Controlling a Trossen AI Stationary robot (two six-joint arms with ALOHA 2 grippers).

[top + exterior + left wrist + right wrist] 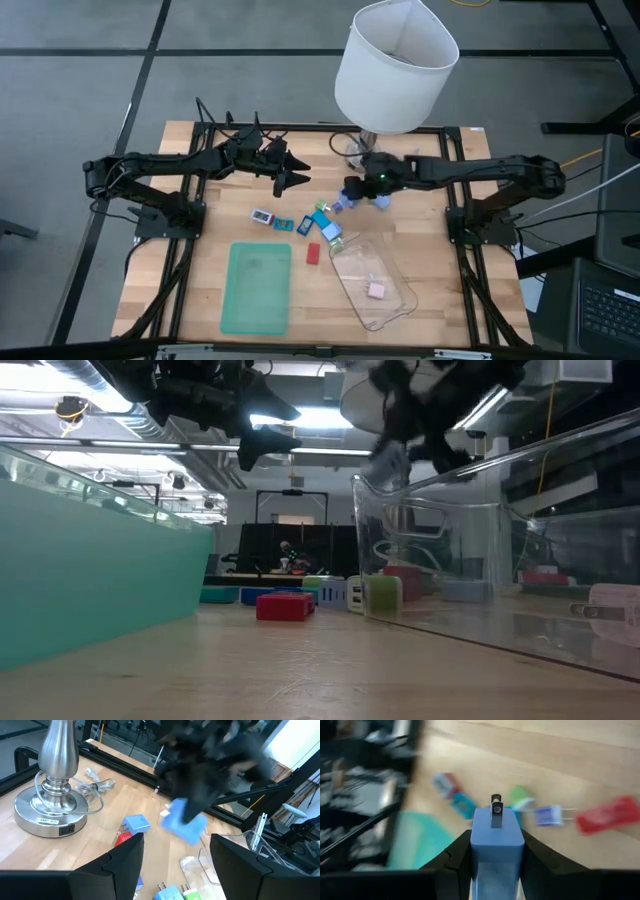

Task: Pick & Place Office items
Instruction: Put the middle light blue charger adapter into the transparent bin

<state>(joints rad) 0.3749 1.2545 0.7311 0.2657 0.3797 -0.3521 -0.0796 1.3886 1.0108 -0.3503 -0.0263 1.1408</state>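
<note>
Right gripper [496, 851] fingers clamp blue plug block [496, 845], frame centre; left gripper [175, 855] fingers open. Swinging fast, you risk slipping it.

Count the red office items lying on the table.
2: a red item lies on the wood between the green tray and the clear tub, touching neither. Another lies near the lamp, under the right gripper, which holds a blue piece.

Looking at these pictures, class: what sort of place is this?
Probably a robotics lab or workshop: a framed wooden table with two mounted arms, a table lamp, and exposed ceiling ducts over the room behind.
</note>
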